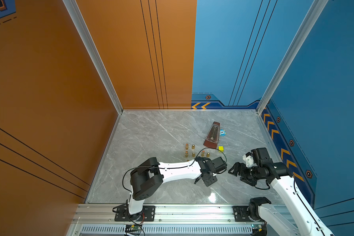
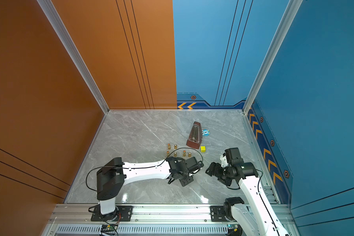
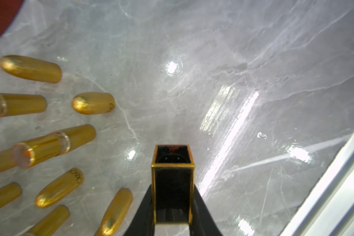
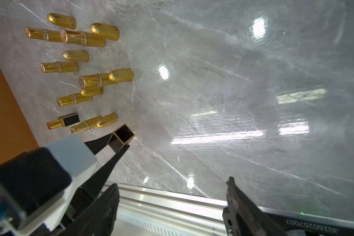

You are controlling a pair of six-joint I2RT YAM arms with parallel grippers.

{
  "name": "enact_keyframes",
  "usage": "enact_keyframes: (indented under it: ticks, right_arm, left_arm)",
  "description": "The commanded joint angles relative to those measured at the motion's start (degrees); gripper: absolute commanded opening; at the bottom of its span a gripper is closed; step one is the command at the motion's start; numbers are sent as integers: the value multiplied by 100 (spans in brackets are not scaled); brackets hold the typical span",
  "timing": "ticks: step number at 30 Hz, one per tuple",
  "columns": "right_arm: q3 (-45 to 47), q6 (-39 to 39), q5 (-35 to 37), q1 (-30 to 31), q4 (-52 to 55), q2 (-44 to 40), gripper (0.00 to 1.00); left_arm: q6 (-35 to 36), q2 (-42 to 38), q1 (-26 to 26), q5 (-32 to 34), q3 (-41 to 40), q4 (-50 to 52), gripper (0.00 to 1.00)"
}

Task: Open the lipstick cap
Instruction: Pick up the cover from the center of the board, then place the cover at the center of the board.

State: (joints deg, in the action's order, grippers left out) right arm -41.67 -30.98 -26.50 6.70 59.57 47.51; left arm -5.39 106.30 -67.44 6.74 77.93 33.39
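- Near the front middle of the grey marble counter (image 1: 151, 143), the left end effector (image 3: 173, 196) is clamping its 2 black fingers (image 3: 202, 210) on the lipstick cap (image 3: 173, 183), a square black sleeve with gold edges.
- The lipstick cap is sitting between the fingertips with its open mouth pointing away from the left wrist. Its hollow inside is also showing in the right wrist view (image 4: 123, 135).
- The lipstick base (image 4: 70, 120), black with a gold inner tube, is resting uncapped on the counter. It is standing just beside the gold lipsticks (image 1: 192, 150) and apart from the cap.
- The right end effector (image 4: 172, 204) is hanging open near the left one, with its jaws spread wide and nothing between them.
- The gold lipsticks are standing in short rows behind the left arm, uncapped, with rounded gold caps (image 4: 104, 31) standing next to them.
- Farther back, a brown metronome (image 1: 212, 134) is standing with a small blue toy clock (image 1: 222, 132) just beside it. A yellow block (image 1: 220, 148) is sitting near its base.
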Motion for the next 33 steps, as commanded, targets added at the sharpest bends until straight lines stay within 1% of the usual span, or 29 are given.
enact_keyframes:
  ticks: [1, 2, 4, 6, 9, 13, 17, 19, 23, 25, 30, 33]
  right_arm:
    - [-191, 204, -927, 56, -81, -141, 82]
    - [-204, 211, -1274, 87, -223, -151, 81]
    - [-224, 165, -1711, 235, -495, -170, 80]
    - [-287, 108, -1747, 495, -679, -148, 79]
    - [-314, -72, -2101, 911, -1221, -5, 77]
    - [-312, -140, -2008, 1298, -1571, 197, 71]
    - [-400, -55, -1803, 1660, -1713, 542, 68]
    - [-424, -22, -1737, 1762, -1757, 665, 65]
    - [-352, -92, -1680, 1905, -1984, 837, 59]
    - [-333, -108, -1670, 1905, -2018, 886, 55]
    - [-213, -253, -1694, 1939, -2277, 925, 47]
    - [-163, -277, -1685, 2001, -2334, 987, 41]
  left_arm:
    - [100, -650, 171, -207, -444, -595, 16]
    - [129, -851, 214, -285, -656, -831, 16]
    - [143, -1214, 367, -554, -987, -1164, 16]
    - [149, -1506, 495, -836, -1269, -1457, 16]
    - [292, -1791, 539, -1180, -1499, -1690, 16]
    - [446, -2032, 548, -1463, -1680, -1804, 15]
    - [530, -2192, 561, -1905, -1850, -2007, 14]
    - [535, -2226, 556, -1964, -1852, -2037, 13]
    - [548, -2262, 561, -2078, -1852, -2094, 11]
    - [558, -2282, 565, -2090, -2009, -2134, 11]
    - [562, -2309, 575, -2192, -2045, -2160, 11]
    - [540, -2350, 584, -2105, -2085, -2213, 11]
